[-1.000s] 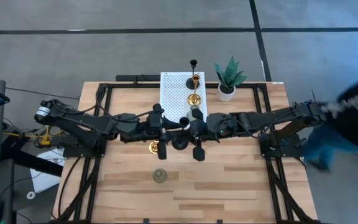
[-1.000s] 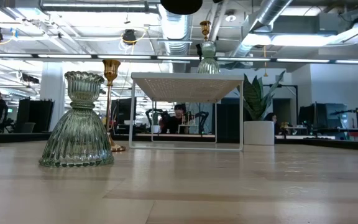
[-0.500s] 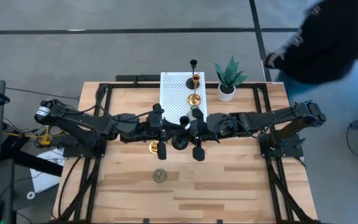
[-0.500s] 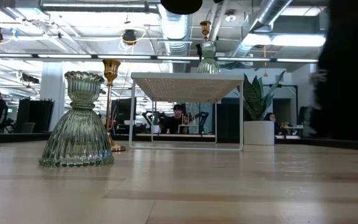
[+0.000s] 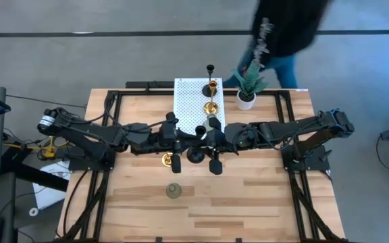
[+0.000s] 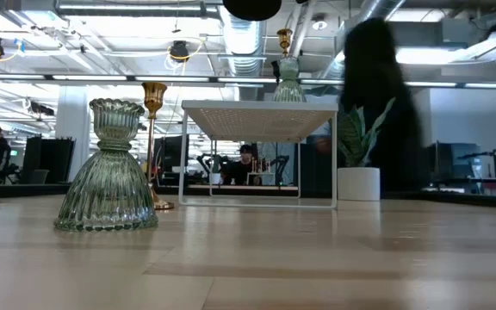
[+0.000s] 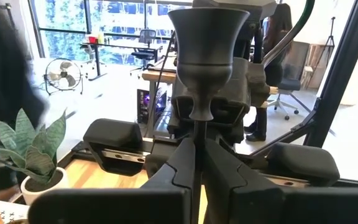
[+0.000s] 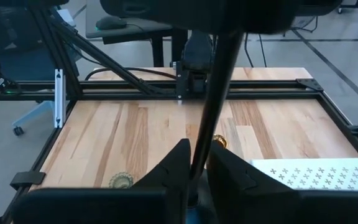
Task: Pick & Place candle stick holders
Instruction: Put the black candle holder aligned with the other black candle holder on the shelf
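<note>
While the left pincer [image 7: 196,149] is clamped tight on the stem of the tall black candle stick holder [image 7: 207,50] mid-surface, at 6 o'clock from the white rack [image 5: 188,101], I can't tell if the right pincer [image 8: 199,155] grips it too. If they tug apart, it could twist or drop.

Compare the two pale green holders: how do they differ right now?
The front green holder stands on the bare wooden table, well away from both arms. The other green holder sits raised on the white rack, close beside the arms. Both stand upright and are ribbed.
</note>
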`<action>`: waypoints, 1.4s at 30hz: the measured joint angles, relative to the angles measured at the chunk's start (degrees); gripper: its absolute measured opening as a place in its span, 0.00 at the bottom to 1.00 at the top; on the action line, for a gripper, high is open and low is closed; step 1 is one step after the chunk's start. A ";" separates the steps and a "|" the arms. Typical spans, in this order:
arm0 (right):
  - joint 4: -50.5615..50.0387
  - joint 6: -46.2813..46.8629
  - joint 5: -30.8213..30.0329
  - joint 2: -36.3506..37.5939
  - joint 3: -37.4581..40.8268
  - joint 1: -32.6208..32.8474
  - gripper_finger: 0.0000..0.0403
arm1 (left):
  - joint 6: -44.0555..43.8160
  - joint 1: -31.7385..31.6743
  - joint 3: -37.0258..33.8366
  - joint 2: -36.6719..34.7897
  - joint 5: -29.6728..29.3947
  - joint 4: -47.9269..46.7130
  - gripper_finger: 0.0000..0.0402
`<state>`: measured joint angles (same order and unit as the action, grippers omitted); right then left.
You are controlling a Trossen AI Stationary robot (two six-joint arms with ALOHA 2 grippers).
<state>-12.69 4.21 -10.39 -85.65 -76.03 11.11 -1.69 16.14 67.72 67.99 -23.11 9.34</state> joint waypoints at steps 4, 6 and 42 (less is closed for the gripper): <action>-0.13 -0.31 -0.02 0.16 0.00 0.06 0.14 | 0.01 0.00 0.00 0.00 0.02 -0.32 0.03; 0.00 -0.31 -0.02 0.28 0.00 0.09 0.16 | 0.01 0.00 0.00 0.00 0.04 -0.43 0.03; -19.57 -0.02 -7.01 17.10 0.04 8.12 0.01 | 6.58 -26.00 -0.04 -5.07 9.46 -8.50 0.03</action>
<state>-32.26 4.18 -17.40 -68.55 -75.99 19.23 4.89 -9.86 67.69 62.92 -13.66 0.84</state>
